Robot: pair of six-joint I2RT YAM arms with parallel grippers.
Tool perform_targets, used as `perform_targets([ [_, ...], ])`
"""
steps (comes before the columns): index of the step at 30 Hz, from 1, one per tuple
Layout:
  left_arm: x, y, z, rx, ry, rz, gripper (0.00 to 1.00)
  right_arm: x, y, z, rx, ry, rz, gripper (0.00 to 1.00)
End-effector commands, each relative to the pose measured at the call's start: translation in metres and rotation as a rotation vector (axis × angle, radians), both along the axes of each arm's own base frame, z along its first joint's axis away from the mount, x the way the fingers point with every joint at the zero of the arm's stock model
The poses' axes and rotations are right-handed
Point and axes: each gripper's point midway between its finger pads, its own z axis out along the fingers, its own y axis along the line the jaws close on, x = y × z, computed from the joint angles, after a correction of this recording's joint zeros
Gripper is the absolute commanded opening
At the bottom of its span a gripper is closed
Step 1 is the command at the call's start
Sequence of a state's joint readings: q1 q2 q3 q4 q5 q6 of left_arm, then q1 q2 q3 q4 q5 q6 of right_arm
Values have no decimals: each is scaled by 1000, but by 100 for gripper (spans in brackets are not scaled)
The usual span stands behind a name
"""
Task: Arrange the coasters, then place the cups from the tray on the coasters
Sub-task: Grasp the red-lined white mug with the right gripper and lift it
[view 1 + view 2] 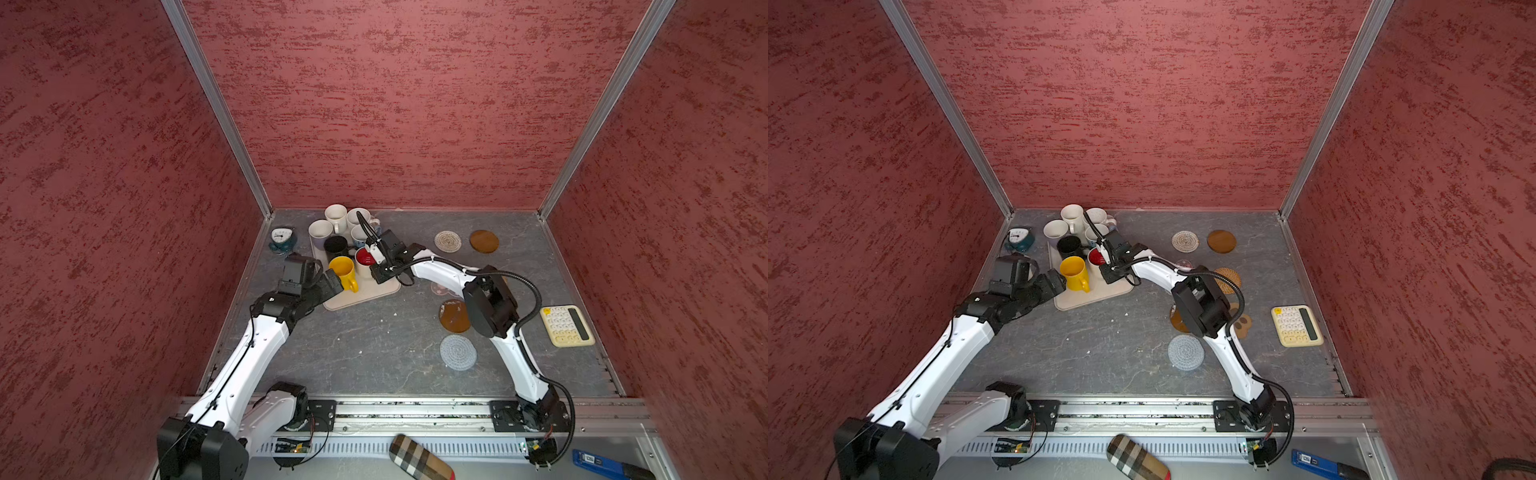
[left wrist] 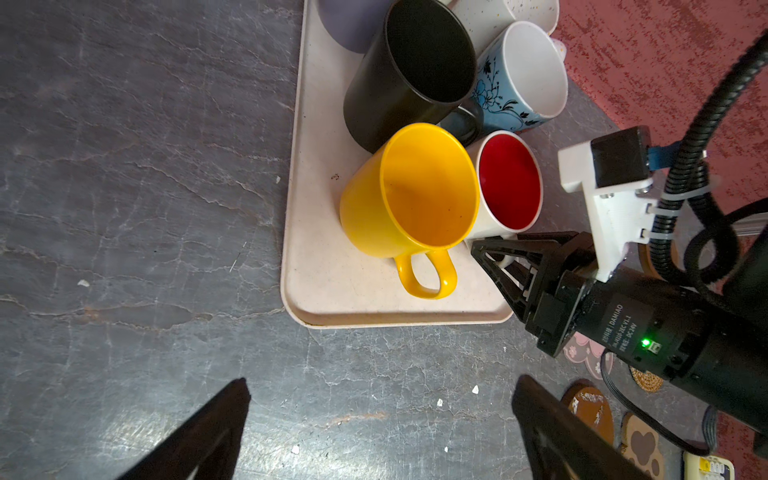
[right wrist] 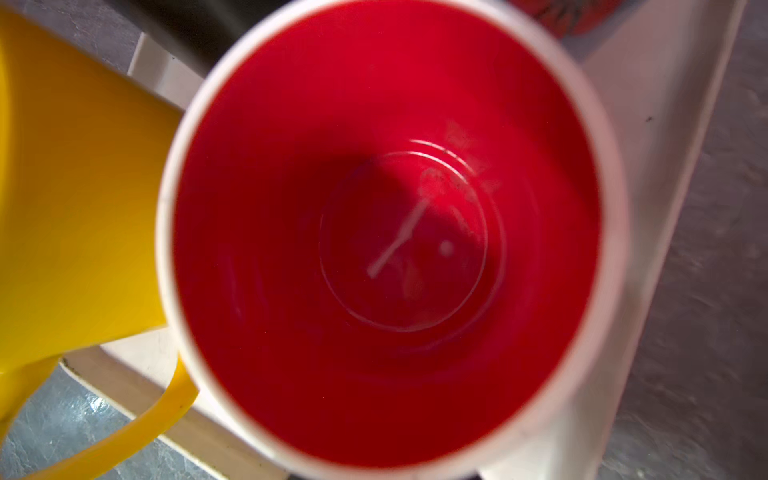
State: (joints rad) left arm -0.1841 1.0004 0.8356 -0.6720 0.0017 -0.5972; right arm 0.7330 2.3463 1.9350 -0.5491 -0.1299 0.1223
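Red-lined white mug point(image 2: 510, 183) stands upright, handle toward right tool point(image 2: 478, 249), grip unclear; left tool point(image 2: 382, 382) gapes open.

- Black actuator housing point(image 2: 648, 332) on right arm's wrist, right part of left wrist view: white print. Top line reads "DAMIAO". Two smaller lines beneath, ends readable as "V1.1" and "DC:24V", rest too fine.
- Teal alarm clock point(image 1: 281, 237), left of centre in both top views: dial markings too small to read.
- Cream calculator point(image 1: 567, 326), right side in both top views: key legends illegible.
- Blue tool point(image 1: 1320, 462), lower right corner in both top views: white label, print unreadable.
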Motion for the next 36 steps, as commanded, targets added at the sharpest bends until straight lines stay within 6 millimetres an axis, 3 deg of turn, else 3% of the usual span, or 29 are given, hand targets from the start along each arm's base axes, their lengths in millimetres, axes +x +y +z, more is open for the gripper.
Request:
perform_targets([
  [1, -2, 1, 5, -8, -20, 4, 99, 5, 8, 12, 16, -35, 0, 18],
  [5, -7, 0, 11, -19, -28, -8, 100, 2, 10, 16, 19, -40, 11, 8],
  [10, -18, -3, 29, -12, -71, -49, 99, 0, 14, 35, 31, -72, 19, 2],
  [20, -53, -2, 58, 42, -88, -72, 99, -17, 13, 88, 102, -117, 9, 0],
  [29, -67, -20, 74, 94, -96, -125, 99, -45, -30, 147, 124, -195, -43, 0],
  [36, -54, -55, 81, 138, -114, -208, 100, -53, -91, 154, 51, -201, -165, 0],
])
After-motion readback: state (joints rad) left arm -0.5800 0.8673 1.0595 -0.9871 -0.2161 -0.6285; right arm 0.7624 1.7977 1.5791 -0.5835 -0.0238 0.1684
